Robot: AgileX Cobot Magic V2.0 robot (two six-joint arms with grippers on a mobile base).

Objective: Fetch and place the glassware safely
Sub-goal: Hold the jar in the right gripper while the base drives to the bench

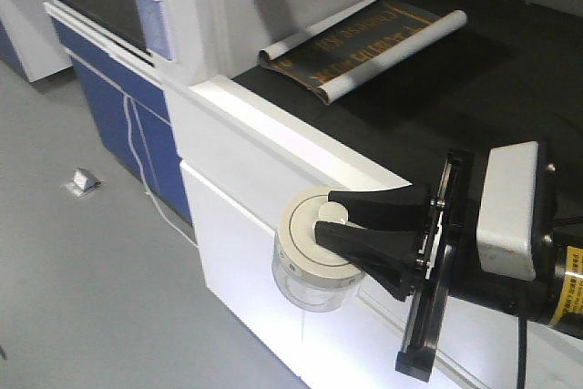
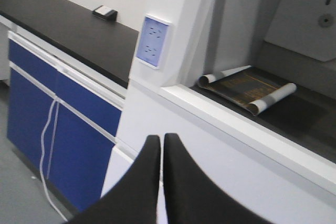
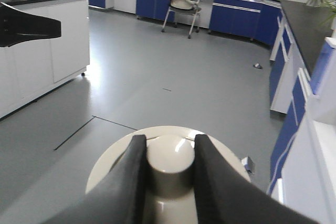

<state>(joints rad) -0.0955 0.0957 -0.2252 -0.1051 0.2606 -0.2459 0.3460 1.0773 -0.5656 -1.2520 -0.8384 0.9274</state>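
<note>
The glass jar (image 1: pixel 312 261) is small, squat and clear, with a round off-white lid and a raised knob. My right gripper (image 1: pixel 326 216) is shut on the knob and holds the jar in the air in front of the white cabinet face, just below the bench edge. In the right wrist view the black fingers (image 3: pixel 128 171) clamp both sides of the knob (image 3: pixel 169 157), with grey floor far below. My left gripper (image 2: pixel 160 139) is shut and empty, pointing at the white cabinet front.
A fume hood's black work surface (image 1: pixel 474 79) holds a rolled dark poster (image 1: pixel 364 43). Blue cabinets (image 2: pixel 47 124) run along the left. A small white object (image 1: pixel 84 181) lies on the grey floor. A chair (image 3: pixel 181 1) stands far back.
</note>
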